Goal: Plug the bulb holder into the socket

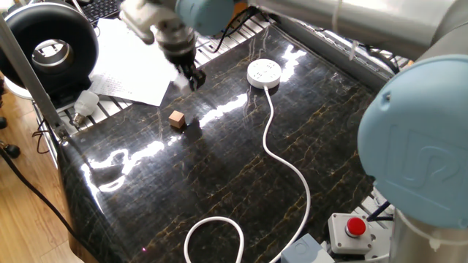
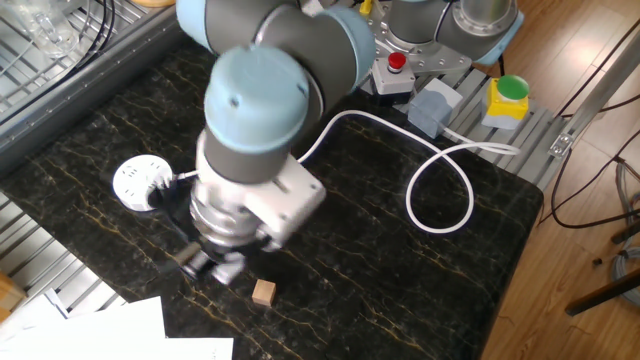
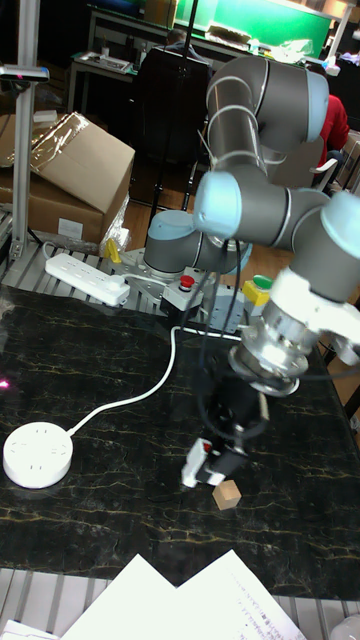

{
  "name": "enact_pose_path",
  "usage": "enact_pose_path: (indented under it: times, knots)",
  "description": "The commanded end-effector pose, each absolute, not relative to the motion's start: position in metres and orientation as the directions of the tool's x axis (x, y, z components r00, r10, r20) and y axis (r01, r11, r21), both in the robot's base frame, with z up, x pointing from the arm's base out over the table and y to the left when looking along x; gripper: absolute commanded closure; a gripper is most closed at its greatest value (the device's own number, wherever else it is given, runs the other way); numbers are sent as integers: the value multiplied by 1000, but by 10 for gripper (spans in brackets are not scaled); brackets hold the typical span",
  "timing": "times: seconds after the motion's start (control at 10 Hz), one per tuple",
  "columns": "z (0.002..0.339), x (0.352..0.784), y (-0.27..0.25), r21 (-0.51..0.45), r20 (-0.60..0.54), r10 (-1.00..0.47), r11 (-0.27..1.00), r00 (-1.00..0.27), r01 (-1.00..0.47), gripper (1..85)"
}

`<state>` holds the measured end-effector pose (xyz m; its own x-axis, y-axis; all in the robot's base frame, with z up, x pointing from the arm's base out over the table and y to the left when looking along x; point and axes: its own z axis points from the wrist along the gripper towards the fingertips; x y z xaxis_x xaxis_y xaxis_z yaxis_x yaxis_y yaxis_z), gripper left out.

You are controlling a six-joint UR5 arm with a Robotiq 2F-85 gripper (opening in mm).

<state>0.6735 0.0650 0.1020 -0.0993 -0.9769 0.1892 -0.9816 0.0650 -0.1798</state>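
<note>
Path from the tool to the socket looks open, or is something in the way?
Probably open. The tool is shut on the bulb holder, lifted above the wooden cube. Only bare tabletop shows between it and the socket; the cord trails off the far side.

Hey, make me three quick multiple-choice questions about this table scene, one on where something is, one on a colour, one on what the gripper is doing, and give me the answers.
1. Where does the small wooden cube sit?
A. on the dark tabletop
B. on top of the socket
C. in the gripper

2. What colour is the socket?
A. black
B. white
C. yellow

3. What state is the gripper in?
A. open and empty
B. shut on the bulb holder, lifted off the table
C. pressing the bulb holder into the socket

Answers: 1 A, the cube lies alone on the marble. 2 B, the round puck and its cord are white. 3 B, the white piece hangs between the fingers above the cube.
</note>
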Motion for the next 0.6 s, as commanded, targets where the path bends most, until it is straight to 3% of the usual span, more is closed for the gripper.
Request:
enact_pose_path:
  times: [0.0, 0.2, 0.5]
  knots:
    - [119, 672, 56, -243, 83, -881, 435, -465, -867, 840]
    - [122, 682, 79, -238, -45, -750, 650, -660, -722, 840]
    - [124, 696, 98, -155, -220, -380, 923, -898, -353, 840]
